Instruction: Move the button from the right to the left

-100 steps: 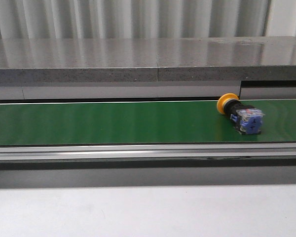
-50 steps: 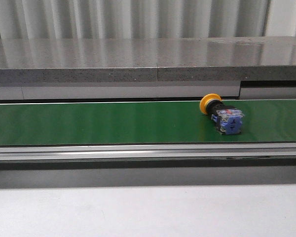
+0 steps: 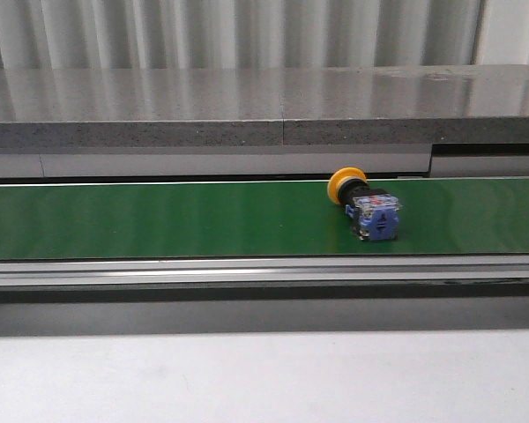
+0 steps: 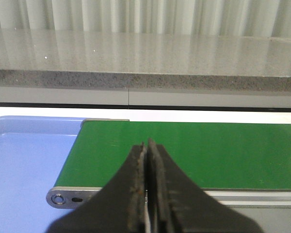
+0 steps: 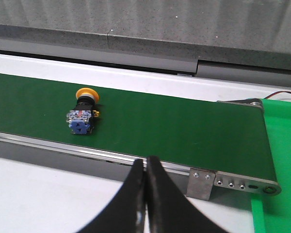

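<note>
Button [image 3: 365, 204] lies on its side on the green belt [image 3: 159, 218], right of centre, yellow cap toward the far edge, blue block toward the near rail, well apart from both pincers, left pincer [image 4: 147, 148] and right pincer [image 5: 145, 162] each clenched on nothing.

Even, soft overhead light, no hard shadows. Streaky vertical reflections on the grey ledge [image 3: 247, 97]. Mild sheen on the green belt [image 3: 159, 218]. Front view slightly soft; both wrist views blur their near dark pincers.
</note>
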Action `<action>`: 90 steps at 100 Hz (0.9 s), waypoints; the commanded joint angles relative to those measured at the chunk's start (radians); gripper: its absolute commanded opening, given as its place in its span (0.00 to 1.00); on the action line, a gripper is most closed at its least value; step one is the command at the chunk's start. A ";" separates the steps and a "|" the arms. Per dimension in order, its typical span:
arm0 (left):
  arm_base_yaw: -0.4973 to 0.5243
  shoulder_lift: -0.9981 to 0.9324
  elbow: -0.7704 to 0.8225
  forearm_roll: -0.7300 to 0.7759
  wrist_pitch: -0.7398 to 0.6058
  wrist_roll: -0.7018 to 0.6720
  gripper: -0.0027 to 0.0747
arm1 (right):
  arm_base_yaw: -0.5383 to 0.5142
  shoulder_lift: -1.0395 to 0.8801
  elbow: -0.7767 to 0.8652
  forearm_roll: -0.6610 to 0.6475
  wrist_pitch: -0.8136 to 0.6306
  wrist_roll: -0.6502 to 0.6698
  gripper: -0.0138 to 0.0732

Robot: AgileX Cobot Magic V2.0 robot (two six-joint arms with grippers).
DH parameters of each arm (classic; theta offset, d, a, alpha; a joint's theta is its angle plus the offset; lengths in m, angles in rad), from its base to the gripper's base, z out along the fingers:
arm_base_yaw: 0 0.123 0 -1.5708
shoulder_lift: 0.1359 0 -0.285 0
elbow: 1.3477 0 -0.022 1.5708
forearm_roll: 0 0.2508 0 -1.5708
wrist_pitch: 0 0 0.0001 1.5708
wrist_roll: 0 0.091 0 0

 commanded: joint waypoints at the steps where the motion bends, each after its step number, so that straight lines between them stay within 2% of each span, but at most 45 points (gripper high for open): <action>1: -0.002 -0.012 -0.061 -0.010 -0.063 -0.002 0.01 | 0.002 0.010 -0.022 0.008 -0.072 -0.008 0.08; 26: -0.002 0.176 -0.244 -0.010 0.112 -0.002 0.01 | 0.002 0.010 -0.022 0.008 -0.072 -0.008 0.08; 38: -0.002 0.292 -0.321 -0.010 0.148 -0.002 0.03 | 0.002 0.010 -0.022 0.008 -0.072 -0.008 0.08; 47: -0.002 0.369 -0.362 -0.010 0.150 -0.002 0.17 | 0.002 0.010 -0.022 0.008 -0.072 -0.008 0.08; 52: -0.002 0.402 -0.377 -0.010 0.148 -0.002 0.31 | 0.002 0.010 -0.022 0.008 -0.072 -0.008 0.08; 57: -0.002 0.432 -0.383 -0.010 0.138 -0.002 0.49 | 0.002 0.010 -0.022 0.008 -0.072 -0.008 0.08; 64: -0.002 0.455 -0.385 -0.010 0.102 -0.002 0.67 | 0.002 0.010 -0.022 0.008 -0.072 -0.008 0.08; 71: -0.002 0.472 -0.385 -0.008 0.078 -0.002 0.73 | 0.002 0.010 -0.022 0.008 -0.072 -0.008 0.08; 79: -0.002 0.496 -0.385 -0.020 0.043 -0.002 0.72 | 0.002 0.010 -0.022 0.008 -0.072 -0.008 0.08; 90: -0.002 0.539 -0.419 -0.023 0.078 -0.002 0.72 | 0.002 0.010 -0.022 0.008 -0.072 -0.008 0.08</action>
